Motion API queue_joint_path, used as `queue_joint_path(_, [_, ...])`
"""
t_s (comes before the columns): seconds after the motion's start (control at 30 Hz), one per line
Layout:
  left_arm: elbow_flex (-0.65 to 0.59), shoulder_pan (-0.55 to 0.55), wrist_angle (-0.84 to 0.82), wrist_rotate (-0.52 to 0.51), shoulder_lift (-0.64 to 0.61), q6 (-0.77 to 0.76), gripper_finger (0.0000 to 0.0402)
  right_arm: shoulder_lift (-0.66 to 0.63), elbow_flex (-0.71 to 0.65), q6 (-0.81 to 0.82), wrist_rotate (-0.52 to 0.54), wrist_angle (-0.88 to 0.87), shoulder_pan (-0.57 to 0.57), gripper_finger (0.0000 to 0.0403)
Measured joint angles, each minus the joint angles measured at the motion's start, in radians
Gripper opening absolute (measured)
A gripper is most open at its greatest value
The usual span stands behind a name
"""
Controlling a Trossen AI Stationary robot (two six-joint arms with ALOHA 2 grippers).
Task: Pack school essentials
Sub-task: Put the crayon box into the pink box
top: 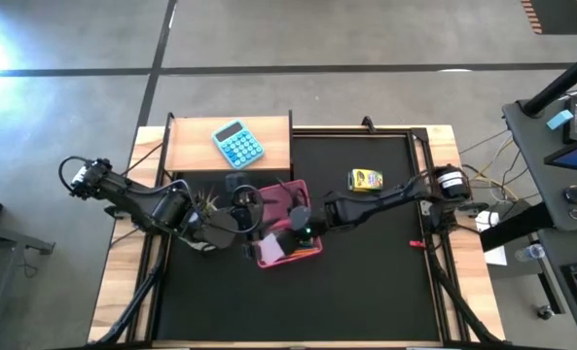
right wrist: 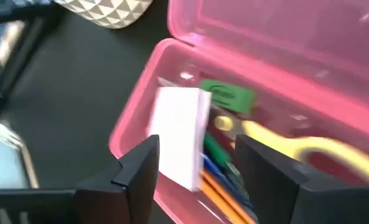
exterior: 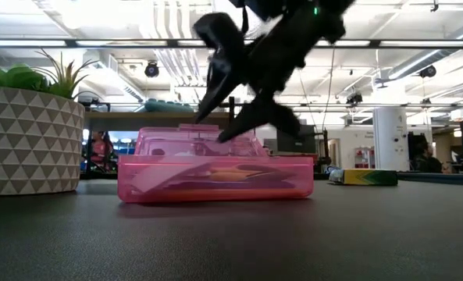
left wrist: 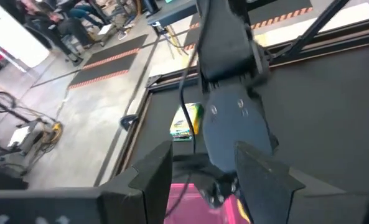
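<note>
The right gripper [right wrist: 196, 165] hovers with released jaws above the open pink case [top: 286, 229], where note pad [right wrist: 179, 135], scissors [right wrist: 296, 146] and pencils [right wrist: 218, 193] lie packed, while the crayon box [top: 365, 179] waits apart on the tabletop [top: 366, 282] and the left gripper [left wrist: 206, 168], also released, waits beside the case.

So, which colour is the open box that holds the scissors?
Translucent pink box; the right wrist view shows it best.

Count on table: one pink case [top: 290, 233], one light-blue calculator [top: 237, 145], one yellow crayon box [top: 365, 180], one potted plant [exterior: 30, 129]. Inside case: one white note pad [right wrist: 183, 135], one pair yellow-handled scissors [right wrist: 294, 147], two orange pencils [right wrist: 224, 198].
</note>
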Motion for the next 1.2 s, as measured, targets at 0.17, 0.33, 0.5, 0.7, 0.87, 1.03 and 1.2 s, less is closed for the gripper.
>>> queue_joint_path(0.17, [0.001, 0.005, -0.008, -0.038, -0.001, 0.008, 0.0157, -0.114, 0.088, -0.144, 0.091, -0.364, -0.02, 0.0205])
queue_joint_path(0.33, [0.001, 0.029, -0.007, -0.059, -0.008, 0.049, 0.0157, -0.222, 0.135, -0.184, 0.206, -0.742, -0.049, 0.0206])
queue_joint_path(0.5, [0.001, 0.069, -0.008, -0.06, -0.011, 0.052, 0.0157, -0.303, 0.101, -0.164, 0.133, -0.918, -0.124, 0.0208])
queue_joint_path(0.7, [0.001, 0.115, -0.009, -0.06, -0.011, 0.053, 0.0157, -0.325, 0.037, -0.209, 0.122, -1.047, -0.224, 0.0245])
queue_joint_path(0.87, [0.001, 0.144, 0.005, -0.059, -0.011, 0.129, 0.0157, -0.325, 0.031, -0.184, 0.253, -1.078, -0.267, 0.0264])
queue_joint_path(1.03, [0.001, 0.197, 0.037, -0.059, -0.011, 0.139, 0.0157, -0.319, 0.025, -0.183, 0.261, -1.061, -0.292, 0.0261])
queue_joint_path(1.2, [0.001, 0.265, 0.104, -0.06, -0.011, 0.129, 0.0157, -0.295, 0.011, -0.219, 0.286, -1.029, -0.3, 0.0266])
